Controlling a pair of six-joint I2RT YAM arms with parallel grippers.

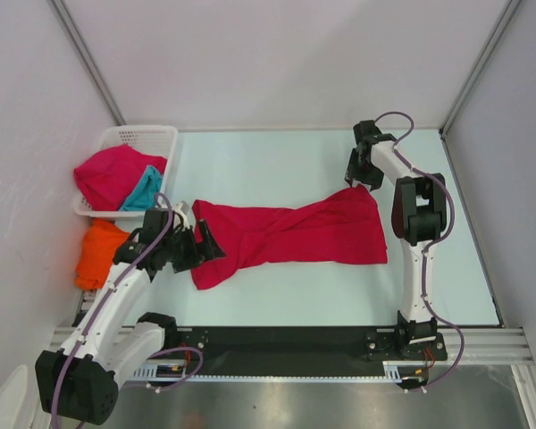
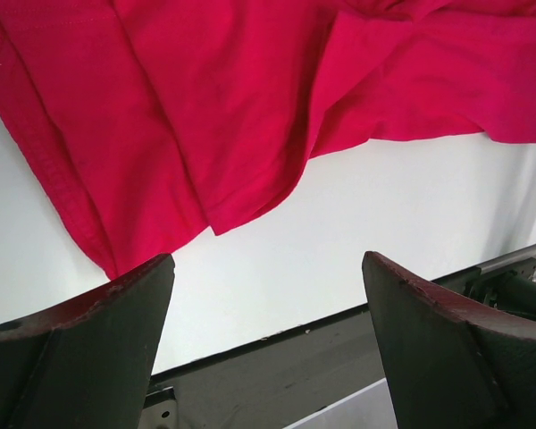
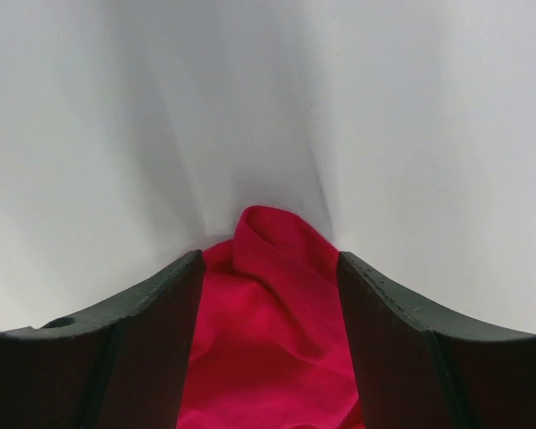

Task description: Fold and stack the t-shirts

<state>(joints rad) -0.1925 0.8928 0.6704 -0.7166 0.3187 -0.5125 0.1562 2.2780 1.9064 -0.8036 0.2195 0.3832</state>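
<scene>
Your red shirt (image 1: 295, 234) lies twisted across the middle of the table (image 1: 277, 161), running from left to right. Your left gripper (image 1: 199, 243) sits at the shirt's left end. In its wrist view the fingers (image 2: 89, 349) stand wide apart with nothing between them, and the cloth's edge (image 2: 161, 179) lies just ahead. Your right gripper (image 1: 362, 181) is at the shirt's far right corner. There the jaws are closing on a bunched fold of the red cloth (image 3: 268, 340), which fills the gap from finger to finger. At the far left, the basket (image 1: 138, 131) holds a second red shirt (image 1: 112, 172) and a teal shirt (image 1: 146, 189). The orange shirt (image 1: 98, 253) lies crumpled just in front of the basket.
</scene>
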